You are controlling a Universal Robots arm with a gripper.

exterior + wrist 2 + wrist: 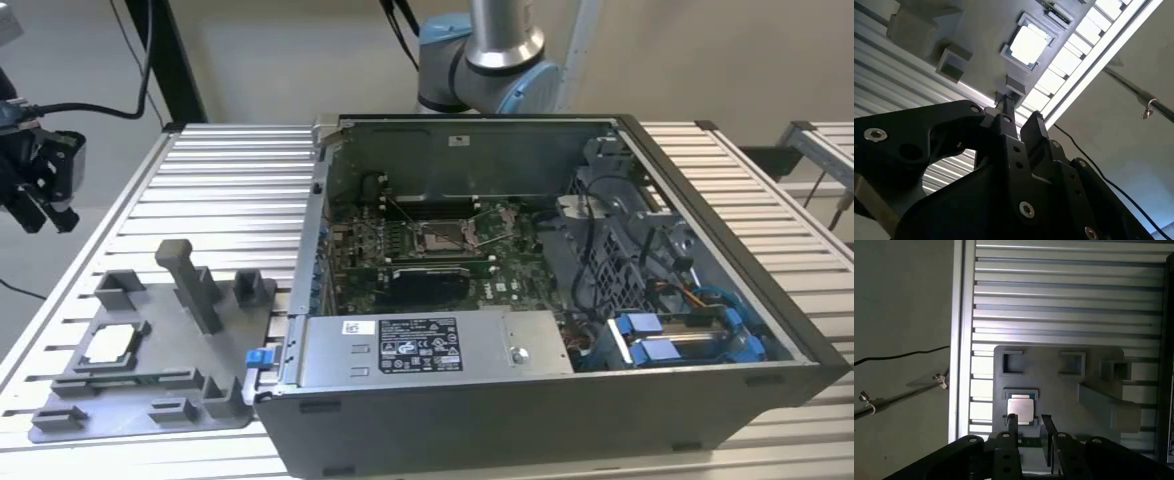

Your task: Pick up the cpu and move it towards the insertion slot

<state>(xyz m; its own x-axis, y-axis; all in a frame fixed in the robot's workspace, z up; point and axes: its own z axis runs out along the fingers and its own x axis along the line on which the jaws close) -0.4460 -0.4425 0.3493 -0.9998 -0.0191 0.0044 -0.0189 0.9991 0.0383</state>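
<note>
The cpu (112,343) is a small silvery square lying flat in a recess of the grey fixture plate (140,408) at the exterior view's left. My gripper (44,219) hangs well above the table roughly over the cpu's part of the plate, apart from the chip. In the first wrist view the cpu (1020,410) sits just past the black fingertips (1012,421), and the gripper (1029,421) is open with nothing between them. The second wrist view shows the cpu (1029,44) beyond the gripper (1021,114). The insertion slot (441,236) is the silver-framed socket on the motherboard inside the open computer case.
The open computer case (534,400) fills the table's middle and the exterior view's right, with high walls around the motherboard. Grey posts (190,285) and blocks rise from the fixture plate. The slatted aluminium table (227,190) ends in an edge by the gripper, where a black cable (899,356) hangs.
</note>
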